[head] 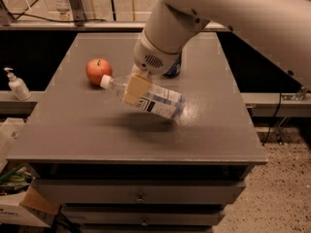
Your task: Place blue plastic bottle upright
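Observation:
The blue plastic bottle (156,101) is a clear bottle with a white cap and a white-and-dark-blue label. It hangs above the grey table (97,130), tilted, with its cap end higher and pointing left. My gripper (136,87) is shut on the bottle near its neck, reaching down from the large white arm (233,13) that fills the upper right. The bottle's shadow lies on the table below it.
A red apple (98,71) sits on the table to the left of the bottle's cap. A dark blue can (174,70) stands behind the gripper, mostly hidden. A small white pump bottle (17,85) stands on a ledge off the table's left edge.

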You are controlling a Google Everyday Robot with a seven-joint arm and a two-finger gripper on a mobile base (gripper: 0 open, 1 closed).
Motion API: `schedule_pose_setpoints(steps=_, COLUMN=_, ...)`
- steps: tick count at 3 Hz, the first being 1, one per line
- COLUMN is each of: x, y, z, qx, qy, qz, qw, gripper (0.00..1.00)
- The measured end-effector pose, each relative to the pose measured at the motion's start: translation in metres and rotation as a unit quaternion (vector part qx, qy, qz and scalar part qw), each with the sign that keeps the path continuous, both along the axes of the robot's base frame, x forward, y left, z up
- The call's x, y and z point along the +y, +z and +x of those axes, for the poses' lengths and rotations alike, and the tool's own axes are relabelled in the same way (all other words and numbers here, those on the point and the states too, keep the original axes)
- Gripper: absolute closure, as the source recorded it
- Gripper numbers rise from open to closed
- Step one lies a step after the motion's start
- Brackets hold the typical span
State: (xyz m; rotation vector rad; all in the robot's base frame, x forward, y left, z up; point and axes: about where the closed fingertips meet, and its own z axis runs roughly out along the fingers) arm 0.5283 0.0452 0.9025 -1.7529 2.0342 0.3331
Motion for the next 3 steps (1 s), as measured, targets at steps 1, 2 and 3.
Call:
schedule_pose_setpoints(steps=1, x=-0.024, y=0.026, z=0.018, qx=0.001, qy=-0.015, qz=0.102, qw=0.9947, gripper=1.00)
schedule_pose_setpoints(steps=2, x=-0.043, y=0.049, z=0.028, qx=0.006, qy=-0.026, qz=0.190, qw=0.9814, gripper=1.00)
schedule_pose_setpoints(steps=3, x=-0.057, y=0.067, z=0.027, qx=0.013, qy=-0.029, qz=0.263, qw=0.9642, gripper=1.00)
